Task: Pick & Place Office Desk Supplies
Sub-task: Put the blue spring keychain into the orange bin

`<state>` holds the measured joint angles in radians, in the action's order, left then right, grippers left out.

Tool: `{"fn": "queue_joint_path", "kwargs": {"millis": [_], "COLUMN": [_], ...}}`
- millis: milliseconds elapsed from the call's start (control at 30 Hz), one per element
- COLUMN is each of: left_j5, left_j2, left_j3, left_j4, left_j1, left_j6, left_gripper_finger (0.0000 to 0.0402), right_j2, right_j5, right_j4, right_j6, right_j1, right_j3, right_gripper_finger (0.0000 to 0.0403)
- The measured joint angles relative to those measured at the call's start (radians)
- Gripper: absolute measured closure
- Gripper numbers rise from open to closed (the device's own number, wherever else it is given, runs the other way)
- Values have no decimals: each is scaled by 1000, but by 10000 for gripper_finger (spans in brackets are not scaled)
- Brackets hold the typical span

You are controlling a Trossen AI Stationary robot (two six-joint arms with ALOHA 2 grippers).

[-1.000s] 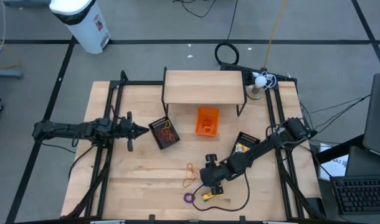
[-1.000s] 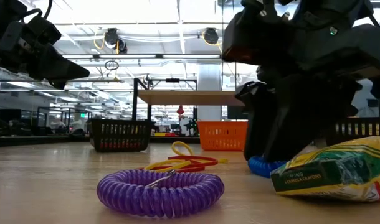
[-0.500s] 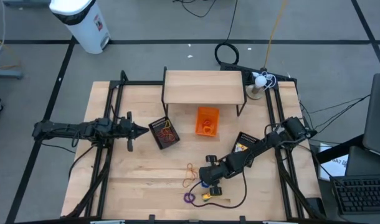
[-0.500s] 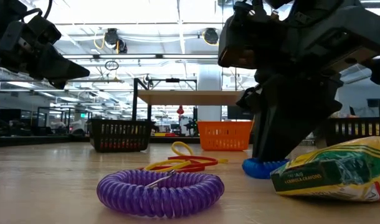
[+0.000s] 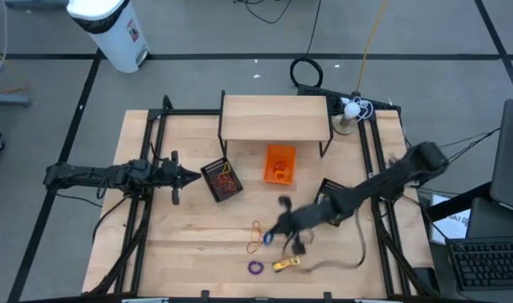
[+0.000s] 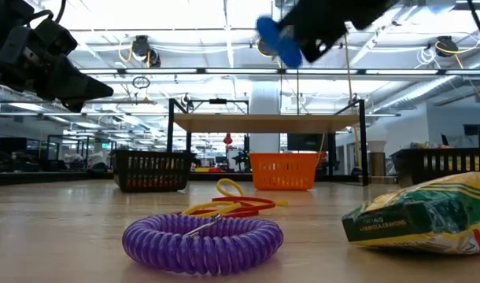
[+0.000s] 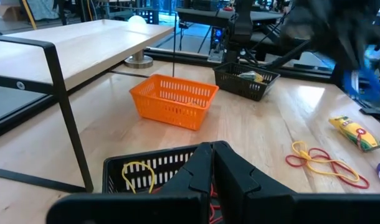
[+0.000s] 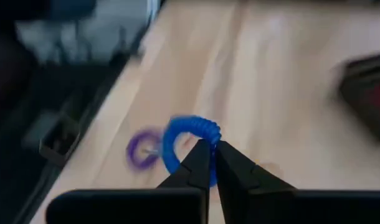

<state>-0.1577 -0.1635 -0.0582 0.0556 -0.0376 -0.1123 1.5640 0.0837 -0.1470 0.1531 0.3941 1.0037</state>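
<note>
- Right tool [image 8: 208, 163]: fingers closed on the blue coil ring [image 8: 191, 144], which is lifted clear of the worktop [image 5: 189, 244]. The ring hangs just ahead of the fingertips.
- Left tool [image 7: 213, 163]: fingers closed, holding nothing. It waits above the black basket [image 7: 154, 168], well apart from the right tool.
- Step in hand, by judgement: carry the ring to a basket. Keep the grip firm, since only one side of the coil is pinched and it can swing. Travel high enough to clear the basket walls. Release only when the ring is over the basket opening.
- Still on the worktop below the right tool: purple coil ring [image 6: 202, 244], rubber bands [image 6: 232, 204] and a yellow crayon pack [image 6: 419, 215].
- Orange basket [image 5: 279, 164]: beyond the right tool, toward the shelf [image 5: 276, 117]. It holds something red-orange; detail cannot be told.
- Black basket: holds yellow and red bands.
- Second black basket [image 7: 247, 79]: near the right arm's side. It holds a yellow item.
</note>
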Motion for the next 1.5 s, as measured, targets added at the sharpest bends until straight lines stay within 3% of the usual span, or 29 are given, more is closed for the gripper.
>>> {"fn": "queue_joint_path", "kwargs": {"millis": [200, 400, 667, 967, 1500], "left_j5": [0, 0, -2, -2, -1], "left_j2": [0, 0, 0, 0, 0], "left_j3": [0, 0, 0, 0, 0], "left_j4": [1, 0, -3, -2, 2], "left_j1": [0, 0, 0, 0, 0], "left_j6": [4, 5, 5, 2, 1], "left_gripper_finger": [382, 382, 382, 382, 382], "right_j2": [-348, -706, -1037, -1143, -1158], "right_j5": [12, 140, 152, 151, 179], "right_j4": [-334, -476, -601, -590, -560], "right_j6": [45, -8, 16, -32, -53], "right_j1": [-91, -100, -100, -100, -100], "right_j3": [-351, -634, -886, -945, -988], "right_gripper_finger": [402, 402, 403, 403, 403]}}
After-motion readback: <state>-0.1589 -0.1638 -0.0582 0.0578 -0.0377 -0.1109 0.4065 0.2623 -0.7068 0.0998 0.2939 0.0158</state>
